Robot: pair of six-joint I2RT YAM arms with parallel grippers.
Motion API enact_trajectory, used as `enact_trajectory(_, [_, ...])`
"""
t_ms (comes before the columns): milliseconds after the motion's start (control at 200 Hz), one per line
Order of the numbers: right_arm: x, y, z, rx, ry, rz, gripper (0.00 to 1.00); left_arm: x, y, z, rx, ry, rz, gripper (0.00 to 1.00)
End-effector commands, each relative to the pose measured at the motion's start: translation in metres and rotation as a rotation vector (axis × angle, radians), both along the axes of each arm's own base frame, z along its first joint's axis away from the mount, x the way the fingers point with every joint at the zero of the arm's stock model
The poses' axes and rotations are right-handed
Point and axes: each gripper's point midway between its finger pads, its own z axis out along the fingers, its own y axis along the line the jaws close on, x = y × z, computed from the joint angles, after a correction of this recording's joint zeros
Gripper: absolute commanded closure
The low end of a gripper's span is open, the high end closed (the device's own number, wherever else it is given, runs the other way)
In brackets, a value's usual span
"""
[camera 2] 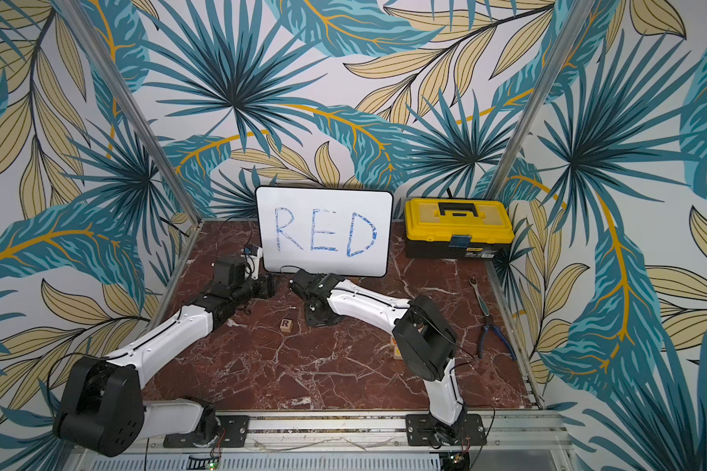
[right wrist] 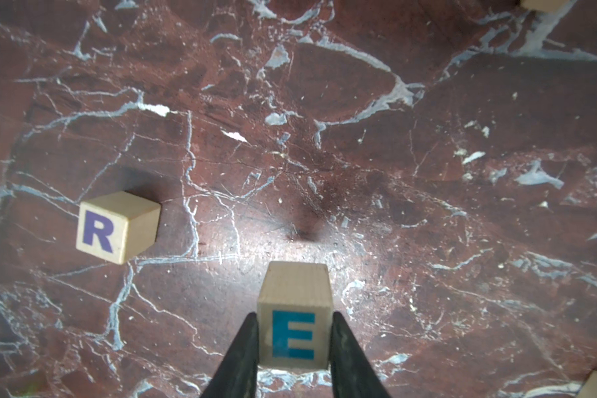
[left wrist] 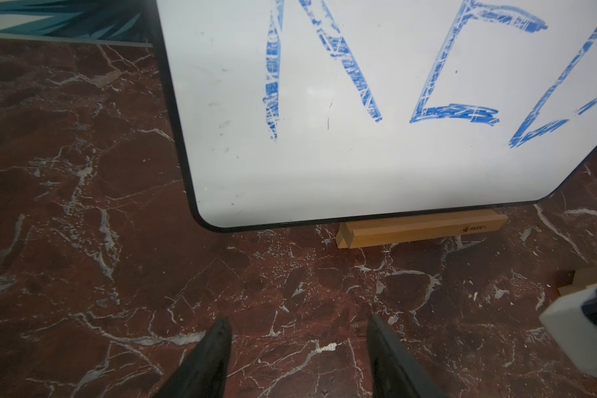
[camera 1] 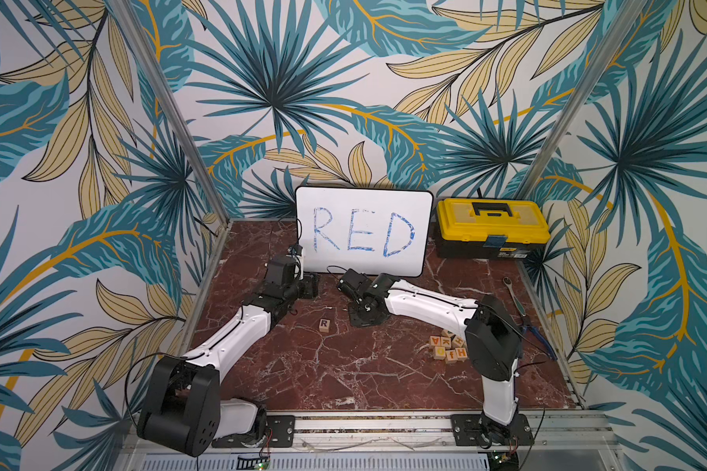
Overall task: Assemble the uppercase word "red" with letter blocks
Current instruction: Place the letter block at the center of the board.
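Right wrist view: right gripper point(right wrist: 295, 341) is clamped on the E block point(right wrist: 294, 322), a finger point(right wrist: 242, 351) tight against each side, blue E facing the camera. R block point(right wrist: 118, 227) sits loose on the red marble table point(right wrist: 428, 138) at about 10 o'clock from the E block, apart from it, nothing between them.

Left wrist view: left gripper point(left wrist: 297, 344) stands partly open over bare marble with nothing between its fingers point(left wrist: 211, 358). At 12 o'clock from it the whiteboard point(left wrist: 324, 165) rests on a wooden stand point(left wrist: 417, 229).

Top views, near to far: spare blocks cluster point(camera 1: 447, 346) lies at the table's 4 o'clock, half hidden by the right arm's elbow point(camera 1: 492, 338); A, K, H, f readable. Same cluster is almost fully blocked by that elbow in a top view point(camera 2: 396, 350). R block point(camera 1: 324, 325) sits mid-table, clear in both top views. Pliers point(camera 1: 537, 336) and ratchet point(camera 1: 513, 293) lie along the 3 o'clock edge. Whiteboard point(camera 1: 364, 230) reading "RED" at 12 o'clock, yellow toolbox point(camera 1: 492, 228) at 1 o'clock. D block: cannot tell where.
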Motion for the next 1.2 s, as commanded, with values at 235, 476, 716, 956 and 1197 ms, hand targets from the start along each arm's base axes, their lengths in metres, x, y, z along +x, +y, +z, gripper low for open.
enact_trajectory(235, [-0.01, 0.016, -0.022, -0.024, -0.004, -0.063, 0.67, -0.005, 0.009, 0.0, -0.018, -0.022, 0.035, 0.37])
enact_trajectory(476, [-0.01, 0.024, -0.025, -0.013, -0.004, -0.099, 0.66, -0.005, 0.007, -0.001, -0.03, -0.018, 0.028, 0.37])
enact_trajectory(716, [-0.006, 0.025, -0.03, -0.007, -0.011, -0.161, 0.66, -0.008, 0.01, 0.002, -0.033, -0.028, 0.033, 0.37])
enact_trajectory(956, [-0.001, 0.032, -0.033, 0.013, -0.012, -0.174, 0.66, -0.008, 0.013, 0.003, -0.037, -0.029, 0.039, 0.37])
enact_trajectory(1197, [-0.001, 0.036, -0.038, 0.017, 0.0, -0.175, 0.66, -0.009, 0.014, 0.003, -0.046, -0.026, 0.038, 0.37])
